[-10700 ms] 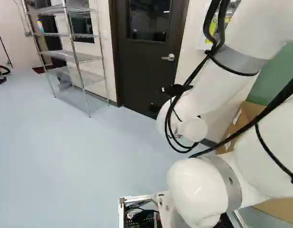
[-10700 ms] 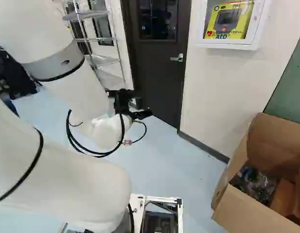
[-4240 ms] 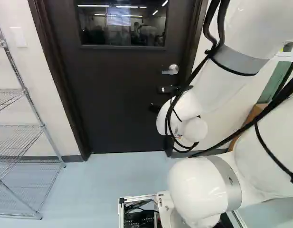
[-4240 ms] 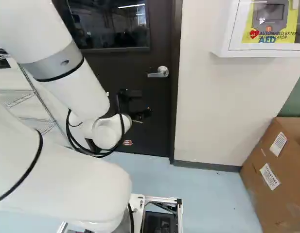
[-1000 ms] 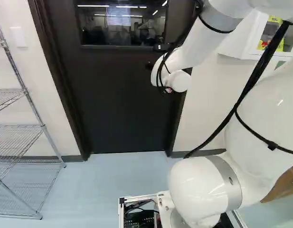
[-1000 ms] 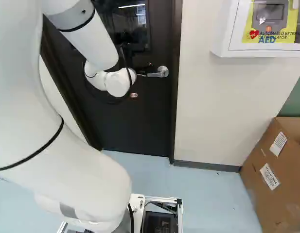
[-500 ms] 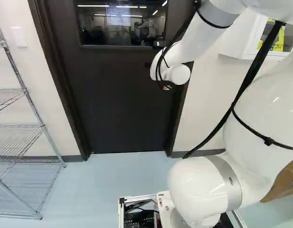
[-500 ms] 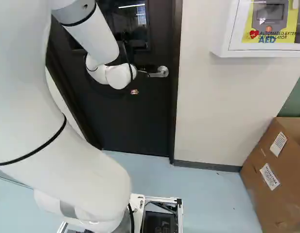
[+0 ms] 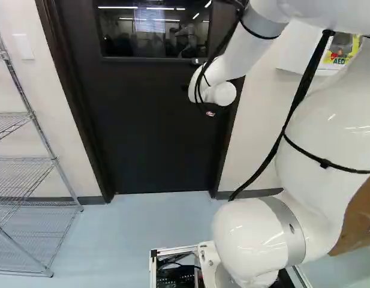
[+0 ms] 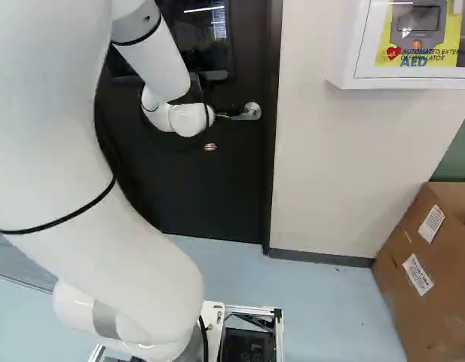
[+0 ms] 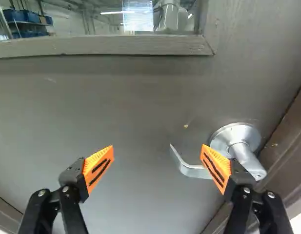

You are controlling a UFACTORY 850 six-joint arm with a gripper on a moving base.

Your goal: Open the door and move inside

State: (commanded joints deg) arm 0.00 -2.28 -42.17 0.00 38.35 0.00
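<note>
The handle (image 11: 234,135) is seen ahead of the claw (image 10: 224,108), its lever end between the widely parted fingers; nothing is gripped, contact cannot be told. Ahead, the door (image 11: 135,117) is shut, edged by the frame (image 11: 288,151) beside the handle-side finger.

Bright, even light; near twelve o'clock in the left base view, white reflections (image 9: 165,8) glare in the door window (image 9: 155,33), and small highlights dot the arm (image 9: 319,129).

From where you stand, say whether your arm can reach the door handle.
Likely yes: the open gripper is by the door handle, nothing between them, though one finger hides part of it.
</note>
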